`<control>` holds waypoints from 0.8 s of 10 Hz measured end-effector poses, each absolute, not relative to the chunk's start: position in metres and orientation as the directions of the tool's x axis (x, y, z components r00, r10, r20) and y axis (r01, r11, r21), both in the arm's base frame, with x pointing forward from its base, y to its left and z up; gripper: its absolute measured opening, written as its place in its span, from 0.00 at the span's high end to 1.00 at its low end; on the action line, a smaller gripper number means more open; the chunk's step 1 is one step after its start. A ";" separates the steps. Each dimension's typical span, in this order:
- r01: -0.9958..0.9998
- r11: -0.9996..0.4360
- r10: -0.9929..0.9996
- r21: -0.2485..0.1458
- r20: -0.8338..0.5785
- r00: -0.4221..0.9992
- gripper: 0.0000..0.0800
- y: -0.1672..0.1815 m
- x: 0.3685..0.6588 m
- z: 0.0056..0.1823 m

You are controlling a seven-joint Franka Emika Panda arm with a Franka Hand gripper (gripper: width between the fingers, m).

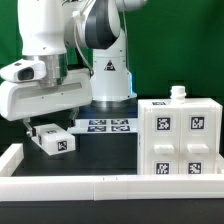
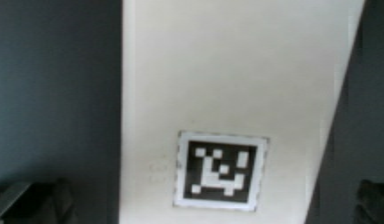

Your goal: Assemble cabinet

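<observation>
One small white block [image 1: 52,141] lies under the gripper [image 2: 201,200], whose fingers [image 2: 32,200] stand wide apart beside it, gripping nothing

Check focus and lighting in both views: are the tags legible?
Exterior view: evenly lit and fairly sharp; tags on the large white plastic cabinet box stand out clearly. Wrist view: soft and out of focus; the black-and-white square tag on the white plastic block is large, its pattern still clearly readable.
</observation>
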State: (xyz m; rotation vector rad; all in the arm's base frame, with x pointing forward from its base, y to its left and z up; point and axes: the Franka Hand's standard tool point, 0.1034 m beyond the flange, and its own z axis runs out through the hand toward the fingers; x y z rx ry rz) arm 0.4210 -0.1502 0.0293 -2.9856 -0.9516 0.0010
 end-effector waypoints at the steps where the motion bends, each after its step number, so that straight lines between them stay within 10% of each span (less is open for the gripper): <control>1: 0.579 -0.815 0.579 -0.008 0.001 0.815 0.00 -0.150 0.421 0.029; 8: 0.577 -0.816 0.578 -0.042 -0.026 0.816 0.02 -0.148 0.407 0.008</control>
